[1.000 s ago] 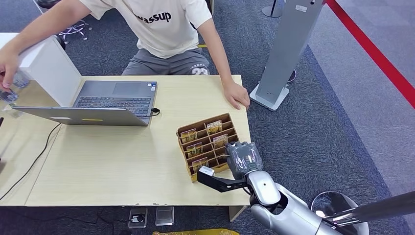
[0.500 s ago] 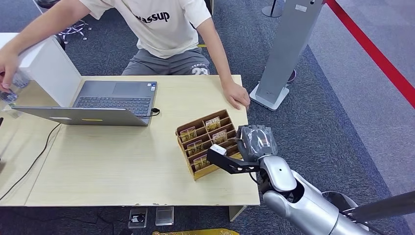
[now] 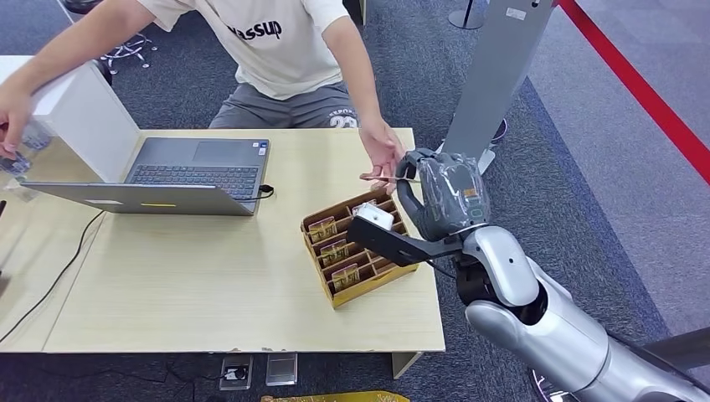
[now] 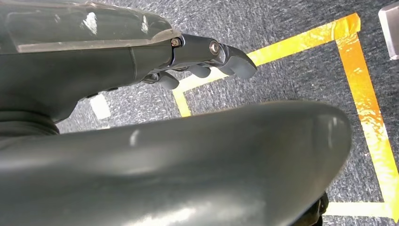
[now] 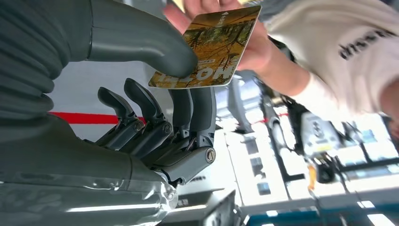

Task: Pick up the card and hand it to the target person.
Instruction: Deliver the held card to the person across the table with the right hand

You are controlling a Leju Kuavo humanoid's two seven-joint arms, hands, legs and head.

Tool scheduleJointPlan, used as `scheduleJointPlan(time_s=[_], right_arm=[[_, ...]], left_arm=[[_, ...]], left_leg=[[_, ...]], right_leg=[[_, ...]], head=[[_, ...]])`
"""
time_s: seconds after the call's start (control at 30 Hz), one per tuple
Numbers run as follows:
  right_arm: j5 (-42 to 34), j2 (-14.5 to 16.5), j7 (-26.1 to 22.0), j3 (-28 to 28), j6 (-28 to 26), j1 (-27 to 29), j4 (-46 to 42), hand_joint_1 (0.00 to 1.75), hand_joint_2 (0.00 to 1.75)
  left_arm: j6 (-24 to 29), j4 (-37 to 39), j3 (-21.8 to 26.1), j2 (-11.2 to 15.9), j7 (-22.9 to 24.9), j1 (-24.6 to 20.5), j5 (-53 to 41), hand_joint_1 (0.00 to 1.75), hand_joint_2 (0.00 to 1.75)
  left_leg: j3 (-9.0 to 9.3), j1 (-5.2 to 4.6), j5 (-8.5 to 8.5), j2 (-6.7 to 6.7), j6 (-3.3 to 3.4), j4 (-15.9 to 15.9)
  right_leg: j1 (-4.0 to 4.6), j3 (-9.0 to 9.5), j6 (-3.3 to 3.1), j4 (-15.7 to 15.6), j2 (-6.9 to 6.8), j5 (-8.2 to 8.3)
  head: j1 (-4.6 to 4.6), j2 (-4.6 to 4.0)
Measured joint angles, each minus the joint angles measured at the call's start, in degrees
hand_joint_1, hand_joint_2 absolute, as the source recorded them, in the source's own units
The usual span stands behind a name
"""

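1. The right hand (image 3: 444, 197) has risen from the wooden card rack (image 3: 356, 249) and is now pinching the card (image 5: 207, 47) between thumb and fingers above the table's (image 3: 209, 285) right edge.
2. The card is showing golden autumn foliage with partly hidden writing.
3. The person's hand (image 3: 381, 155) is reaching the card; the shirt is reading "assup".
4. The left hand (image 4: 202, 61) is hanging over floor tape, holding nothing, fingers loosely curled.

Right arm (image 3: 544, 314): silver glossy shell, black joint at the wrist, black camera bracket with a white-tipped block. Right hand (image 3: 448, 197): grey ribbed cover under clear film, thick grey thumb, darker fingers (image 5: 141, 113) with visible screws.
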Motion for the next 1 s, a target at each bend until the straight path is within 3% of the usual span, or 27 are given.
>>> scheduleJointPlan(time_s=[0.27, 0.47, 0.6, 0.67, 0.8, 1.0], right_arm=[[2.7, 4.6, -7.7, 1.3, -10.9, 0.1, 8.5, 1.62, 1.75], [1.9, 6.9, -11.6, 1.6, -12.0, 0.1, 16.0, 1.62, 1.75], [0.6, 7.7, -12.6, 1.6, -12.7, 0.1, 19.3, 0.00, 1.75], [-0.3, 7.9, -12.7, 1.5, -13.3, 0.2, 20.1, 0.00, 1.75], [-6.1, 7.9, -14.3, 1.3, -14.9, 1.0, 20.8, 0.00, 1.75], [-26.7, 8.1, -21.7, 0.0, -18.3, 4.2, 19.3, 0.00, 1.75]], left_arm=[[-1.0, -0.4, 0.0, -0.2, 0.9, -1.5, -0.6, 0.00, 0.00], [-2.1, -0.5, 0.0, -0.3, 1.4, -1.9, -1.2, 0.00, 0.00], [-2.1, -0.5, 0.0, -0.3, 1.5, -1.8, -2.1, 0.00, 1.75], [-1.6, -0.5, -0.1, -0.3, 1.4, -1.8, -2.7, 0.00, 1.75], [-0.7, -0.5, -0.1, -0.3, 0.5, -1.8, -2.6, 0.00, 0.00], [0.4, -0.5, 0.0, -0.2, -0.3, -1.3, -2.1, 0.00, 0.00]], left_leg=[[0.01, 0.00, 0.01, -0.02, 0.00, 0.0], [0.00, 0.00, 0.01, -0.03, 0.00, 0.0], [-0.01, 0.00, 0.01, -0.04, 0.00, 0.0], [0.00, 0.00, 0.01, -0.03, 0.00, 0.0], [0.00, 0.00, 0.01, -0.02, 0.00, 0.0], [0.02, 0.00, 0.01, -0.02, 0.00, 0.0]], right_leg=[[0.00, 0.02, 0.00, 0.0, -0.02, 0.00], [0.00, 0.01, 0.00, 0.0, -0.02, 0.00], [0.00, 0.00, 0.00, 0.0, -0.04, 0.00], [0.00, 0.00, 0.00, 0.0, -0.03, 0.00], [0.00, -0.01, 0.00, 0.0, -0.02, 0.00], [0.00, -0.01, 0.00, 0.0, -0.02, 0.00]], head=[[-0.08, -0.01], [-0.02, -0.01], [-0.02, -0.01], [-0.01, -0.01], [-0.03, -0.01], [-0.07, -0.01]])
